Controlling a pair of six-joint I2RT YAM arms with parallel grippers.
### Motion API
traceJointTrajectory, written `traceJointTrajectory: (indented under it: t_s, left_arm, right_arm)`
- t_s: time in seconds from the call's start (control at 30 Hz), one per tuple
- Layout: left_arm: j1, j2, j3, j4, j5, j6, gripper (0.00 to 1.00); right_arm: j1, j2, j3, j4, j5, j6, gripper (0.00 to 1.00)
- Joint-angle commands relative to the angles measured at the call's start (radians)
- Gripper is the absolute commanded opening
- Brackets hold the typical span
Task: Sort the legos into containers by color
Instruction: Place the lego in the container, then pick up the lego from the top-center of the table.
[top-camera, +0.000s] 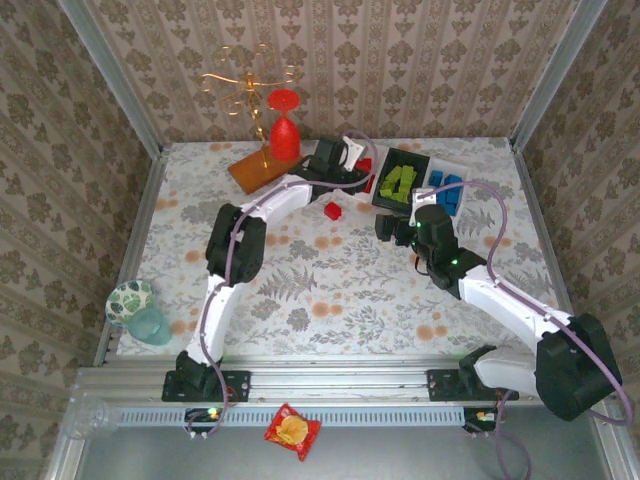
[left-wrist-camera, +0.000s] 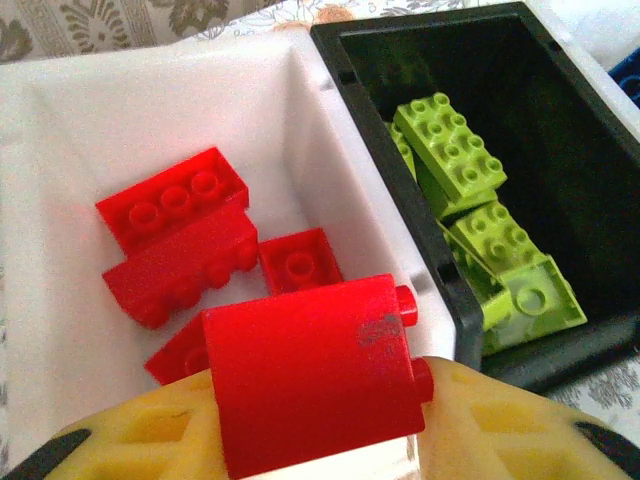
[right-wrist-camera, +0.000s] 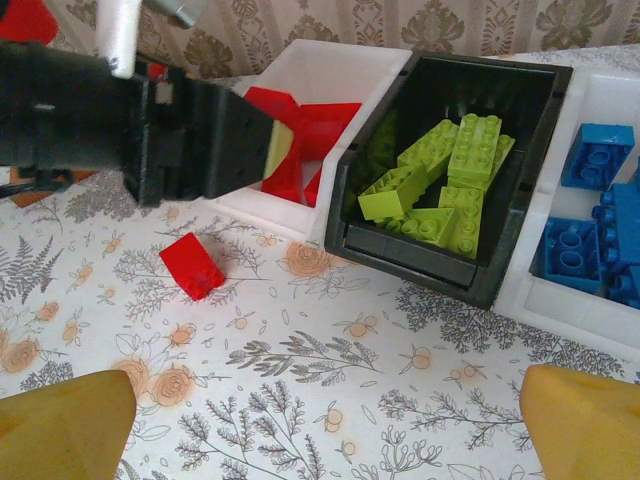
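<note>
My left gripper (left-wrist-camera: 315, 425) is shut on a red lego (left-wrist-camera: 310, 370), held over the white container (left-wrist-camera: 60, 200) with several red legos (left-wrist-camera: 180, 235) in it. Beside it, the black container (left-wrist-camera: 470, 300) holds lime green legos (left-wrist-camera: 455, 150). A loose red lego (right-wrist-camera: 191, 265) lies on the tablecloth in front of the containers (top-camera: 332, 210). Above the bare cloth my right gripper (right-wrist-camera: 325, 425) hangs open, nothing between its yellow fingertips (right-wrist-camera: 65, 425). The second white container (right-wrist-camera: 560, 305) on the right holds blue legos (right-wrist-camera: 595, 155). In the top view the right gripper (top-camera: 395, 228) sits just before the black container (top-camera: 407, 152).
A red wine glass (top-camera: 284, 125) stands on a brown wooden board (top-camera: 258, 168) with a gold wire stand (top-camera: 245, 85) at the back left. A teal cup (top-camera: 150, 325) and patterned bowl (top-camera: 128, 298) sit at the left edge. The left arm (right-wrist-camera: 100, 110) reaches across toward the containers.
</note>
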Motion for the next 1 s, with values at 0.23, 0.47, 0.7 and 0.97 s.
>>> traceJointTrajectory:
  t_s: [0.23, 0.47, 0.7, 0.97]
  left_arm:
    - [-0.005, -0.046, 0.111, -0.138, -0.014, 0.018, 0.69]
    - [-0.004, -0.388, -0.415, 0.11, -0.031, 0.0, 0.77]
    - [0.035, -0.537, -0.783, 0.228, -0.014, -0.002, 0.83]
    - [0.048, -0.42, -0.749, 0.169, -0.041, 0.04, 0.9]
  right_arm:
    - [-0.006, -0.034, -0.027, -0.013, 0.044, 0.029, 1.0]
    - [-0.006, -0.04, -0.047, 0.007, 0.012, 0.009, 1.0]
    - [0.002, 0.01, -0.066, 0.1, -0.069, -0.002, 1.0]
    - [0.005, 0.027, -0.051, 0.084, -0.043, 0.013, 1.0]
